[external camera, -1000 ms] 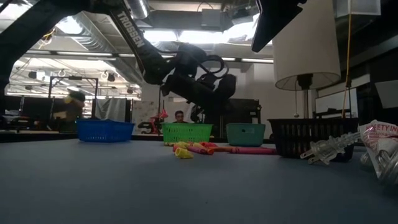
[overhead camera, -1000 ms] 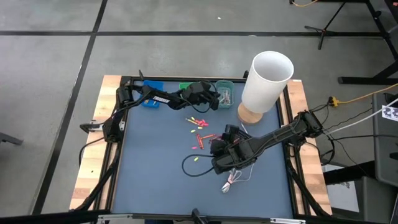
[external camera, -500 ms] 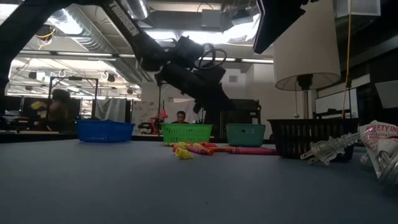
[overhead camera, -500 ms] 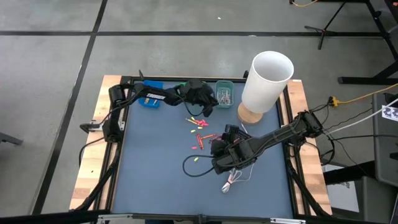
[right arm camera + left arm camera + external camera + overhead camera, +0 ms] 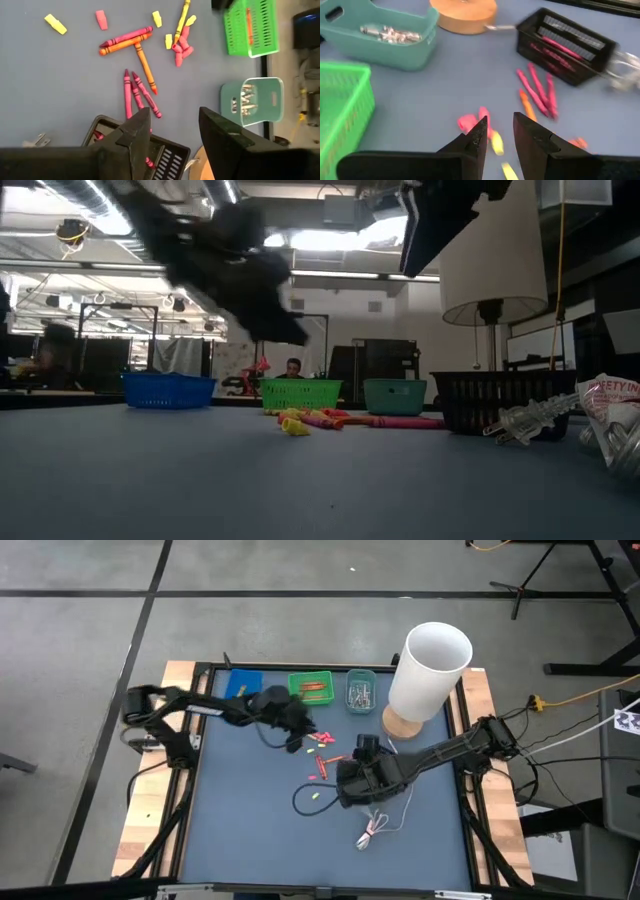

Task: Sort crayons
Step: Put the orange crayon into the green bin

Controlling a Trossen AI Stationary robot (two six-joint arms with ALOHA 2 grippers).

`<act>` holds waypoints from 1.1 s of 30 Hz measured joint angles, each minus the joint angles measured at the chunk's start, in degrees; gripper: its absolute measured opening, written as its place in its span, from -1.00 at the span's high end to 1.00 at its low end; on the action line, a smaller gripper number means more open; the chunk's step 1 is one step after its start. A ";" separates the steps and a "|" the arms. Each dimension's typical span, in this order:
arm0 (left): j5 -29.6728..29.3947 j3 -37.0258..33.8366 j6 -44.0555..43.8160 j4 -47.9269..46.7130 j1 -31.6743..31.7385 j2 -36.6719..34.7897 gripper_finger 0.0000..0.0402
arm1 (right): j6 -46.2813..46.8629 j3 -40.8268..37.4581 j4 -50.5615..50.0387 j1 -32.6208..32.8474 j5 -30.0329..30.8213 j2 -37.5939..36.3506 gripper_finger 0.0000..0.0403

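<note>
floor (image 5: 80, 660): grey concrete (taped lines) | ceiling lights (image 5: 320, 240): on

Arms: 2, dark, jointed links, black cables looped along each.
Left gripper (image 5: 497, 131): 2 matte black tapered fingers on a flat black bar.
Right gripper (image 5: 172, 131): 2 broad black angular fingers.

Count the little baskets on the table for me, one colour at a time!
Blue basket: 1
Green basket: 1
Teal basket: 1
Black basket: 1
Total: 4 baskets
</note>
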 joint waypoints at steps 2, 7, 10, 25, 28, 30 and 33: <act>-0.11 -5.08 -1.40 0.98 -0.89 -4.87 0.60 | -1.91 -0.13 2.04 -1.88 -1.82 0.00 0.17; -0.41 -13.51 -2.75 2.03 -2.81 -15.36 0.60 | -11.56 -2.92 12.97 -7.37 -11.66 -0.02 0.17; -1.87 -16.57 -2.81 2.11 -4.07 -19.93 0.60 | -16.96 -5.70 19.05 -10.99 -19.06 -0.01 0.17; -5.92 -20.59 -2.88 1.58 -10.57 -23.29 0.60 | -18.85 -25.48 42.41 -23.84 -34.00 0.00 0.17; -7.77 -20.59 -2.89 1.56 -11.29 -23.29 0.60 | -18.82 -28.13 45.58 -24.45 -36.36 0.00 0.17; -8.53 -20.59 -2.90 1.58 -11.74 -23.29 0.60 | -18.85 -29.62 48.15 -24.41 -37.40 0.00 0.17; -9.32 -20.59 -2.89 1.58 -12.31 -23.29 0.60 | -18.84 -31.53 51.23 -24.38 -37.69 0.06 0.17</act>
